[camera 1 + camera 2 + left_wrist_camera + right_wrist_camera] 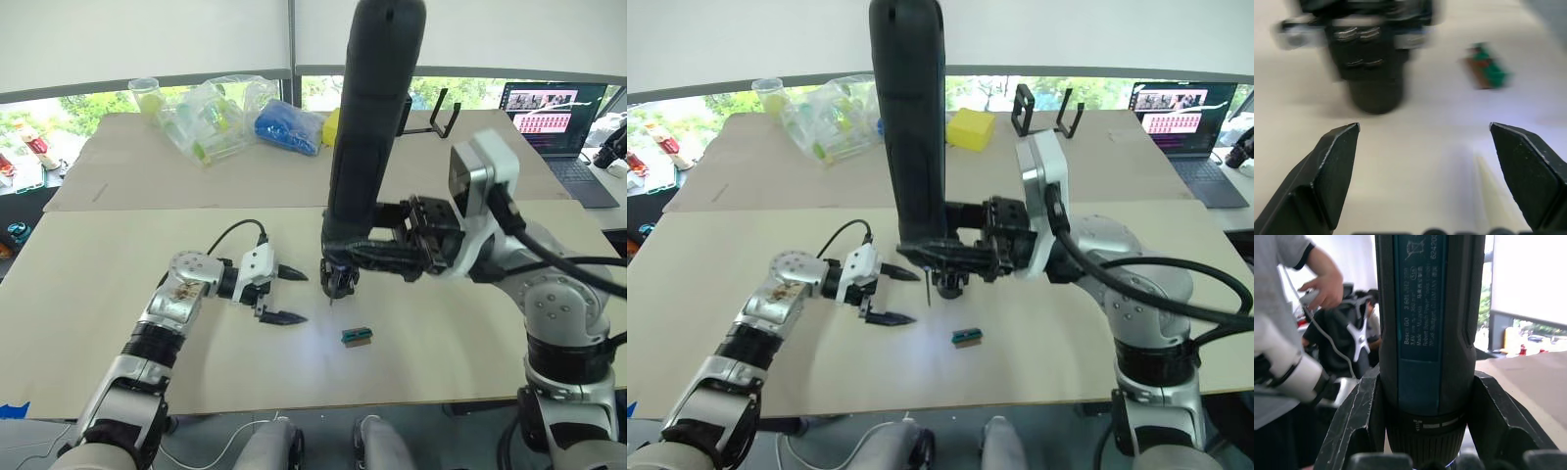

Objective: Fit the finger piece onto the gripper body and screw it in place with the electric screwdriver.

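Observation:
My right gripper (345, 257) is shut on the electric screwdriver (367, 127), a thick black cylinder held upright over the table's middle. Its thin bit (929, 292) points down at the tabletop. Just beside the bit stands the gripper body (1374, 73), a black chunky mechanism on a round base. My left gripper (294, 297) hovers low over the table, left of the body, open with nothing between its fingers (1334, 166). The finger piece is hidden.
A small green-and-brown block (358, 336) lies on the table (98, 294) right of my left gripper. Clear bags with cups (211, 117), a blue bundle (289, 125), a yellow block (970, 127) and a laptop (554, 113) sit at the back. A person (1283, 264) stands beyond.

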### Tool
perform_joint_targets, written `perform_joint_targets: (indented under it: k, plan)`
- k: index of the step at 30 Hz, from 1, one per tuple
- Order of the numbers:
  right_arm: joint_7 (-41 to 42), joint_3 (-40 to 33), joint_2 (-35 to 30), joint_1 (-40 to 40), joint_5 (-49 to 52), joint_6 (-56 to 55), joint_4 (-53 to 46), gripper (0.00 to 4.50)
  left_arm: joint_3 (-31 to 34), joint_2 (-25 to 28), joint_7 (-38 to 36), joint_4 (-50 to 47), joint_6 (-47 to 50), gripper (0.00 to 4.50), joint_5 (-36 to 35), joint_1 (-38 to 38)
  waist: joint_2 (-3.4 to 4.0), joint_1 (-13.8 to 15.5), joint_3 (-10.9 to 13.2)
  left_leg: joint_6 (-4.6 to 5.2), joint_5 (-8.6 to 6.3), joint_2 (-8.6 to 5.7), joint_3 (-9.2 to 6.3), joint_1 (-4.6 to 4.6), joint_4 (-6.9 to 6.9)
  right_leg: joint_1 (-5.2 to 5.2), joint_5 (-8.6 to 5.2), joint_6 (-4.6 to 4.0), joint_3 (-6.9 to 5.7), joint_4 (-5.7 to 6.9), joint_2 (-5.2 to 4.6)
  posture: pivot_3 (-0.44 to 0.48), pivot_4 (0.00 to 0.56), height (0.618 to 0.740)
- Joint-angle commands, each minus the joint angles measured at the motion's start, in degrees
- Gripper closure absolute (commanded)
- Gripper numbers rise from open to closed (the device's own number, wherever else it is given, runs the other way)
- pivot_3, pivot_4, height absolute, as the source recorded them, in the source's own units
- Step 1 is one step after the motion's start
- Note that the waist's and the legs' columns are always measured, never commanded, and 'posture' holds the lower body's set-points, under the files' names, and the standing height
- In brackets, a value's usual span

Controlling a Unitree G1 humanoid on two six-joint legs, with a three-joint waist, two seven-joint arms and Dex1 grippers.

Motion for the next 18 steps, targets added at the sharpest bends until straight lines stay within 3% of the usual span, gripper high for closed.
perform_joint_targets:
  k: [1, 7, 18]
  plan:
    - [0.82, 0.04, -0.25, 4.76, -6.04, -7.05, -3.38, 2.59, -2.22, -0.17, -0.45, -8.97, 2.34, 0.0, -2.1, 2.18, 0.0, 0.38, 0.0, 0.0, 0.0, 0.0, 0.0, 0.0, 0.02, 0.02, 0.0, 0.0, 0.0, -0.01, 0.0, 0.0, 0.15, 0.74]
    - [0.11, 0.65, 1.04, 16.62, -14.25, -15.53, -5.46, 2.59, -5.37, -2.73, 3.25, -10.79, 1.63, 0.0, -0.34, 4.58, -0.01, 0.64, 0.01, -0.03, 0.02, -0.04, 0.07, 0.14, 0.07, 0.05, -0.01, 0.0, -0.04, -0.08, 0.07, 0.0, 0.15, 0.74]
    - [-1.1, 2.73, 3.67, 22.8, -20.8, -22.34, -4.54, 2.59, -7.04, -4.18, 6.04, -6.79, -1.36, 0.0, 1.28, 4.56, -0.01, 0.67, 0.01, -0.08, 0.05, 0.0, 0.12, 0.29, 0.02, 0.09, -0.01, 0.0, -0.04, -0.06, 0.19, 0.0, 0.15, 0.74]
